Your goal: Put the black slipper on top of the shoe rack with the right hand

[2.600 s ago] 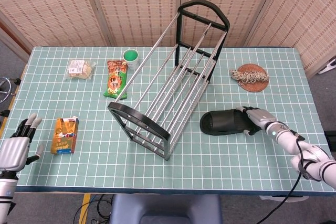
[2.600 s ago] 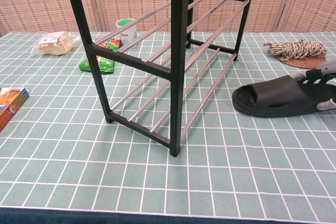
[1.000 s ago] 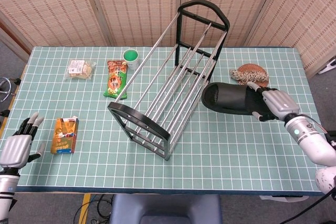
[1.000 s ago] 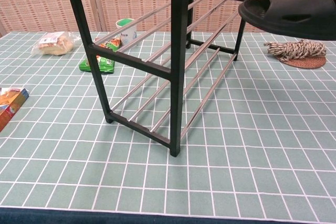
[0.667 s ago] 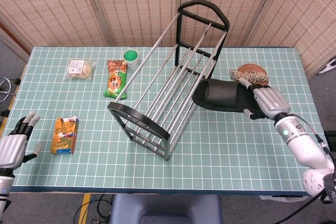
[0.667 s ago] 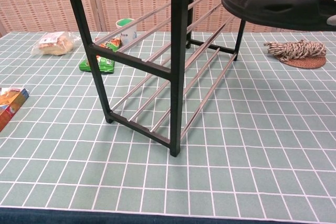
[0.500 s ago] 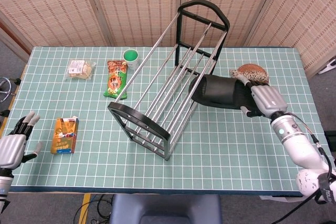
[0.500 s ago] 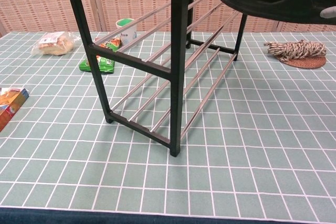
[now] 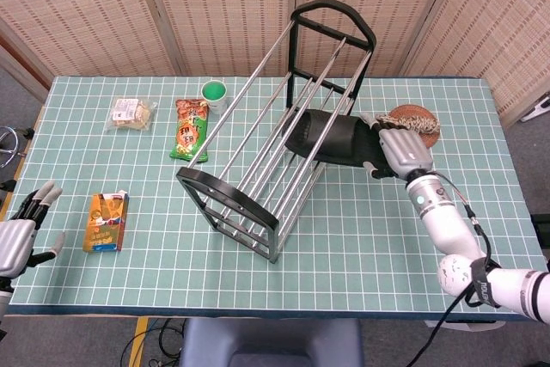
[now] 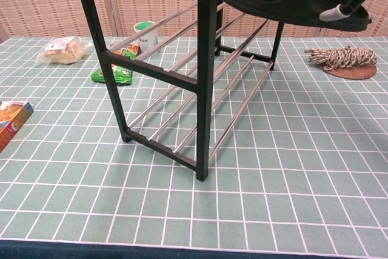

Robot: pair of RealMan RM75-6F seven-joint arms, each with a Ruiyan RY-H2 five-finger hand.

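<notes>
The right hand (image 9: pixel 397 151) holds the black slipper (image 9: pixel 331 139) tight, up by the shoe rack (image 9: pixel 258 148), and the left hand (image 9: pixel 17 231) has its fingers apart.

Black rubber open-toe slipper (image 9: pixel 331 139), held roughly level in mid-air, toe under the top bars of the black-framed, chrome-barred shoe rack (image 9: pixel 273 131) on the desk.

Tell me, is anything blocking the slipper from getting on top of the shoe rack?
Yes, the top bars are in its way. The right hand holds the black slipper up by the shoe rack, toe under the top bars, which look bare.
</notes>
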